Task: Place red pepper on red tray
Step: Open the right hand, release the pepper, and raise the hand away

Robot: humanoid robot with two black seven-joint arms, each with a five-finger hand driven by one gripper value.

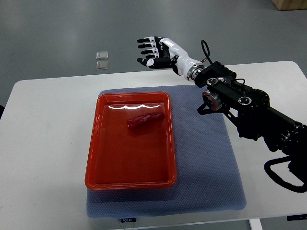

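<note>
A dark red pepper (145, 119) lies inside the red tray (96, 158), near its far end. The tray rests on a blue-grey mat (206, 158). My right hand (152, 51) is raised beyond the table's far edge, above and to the right of the tray's far end, with its fingers spread and holding nothing. Its black arm (249, 110) comes in from the right edge. The left arm is out of view.
The white table (43, 143) carries the mat and tray. Two small clear squares (102, 60) lie on the grey floor beyond the table's far edge. A black cable loops at the right edge (283, 177).
</note>
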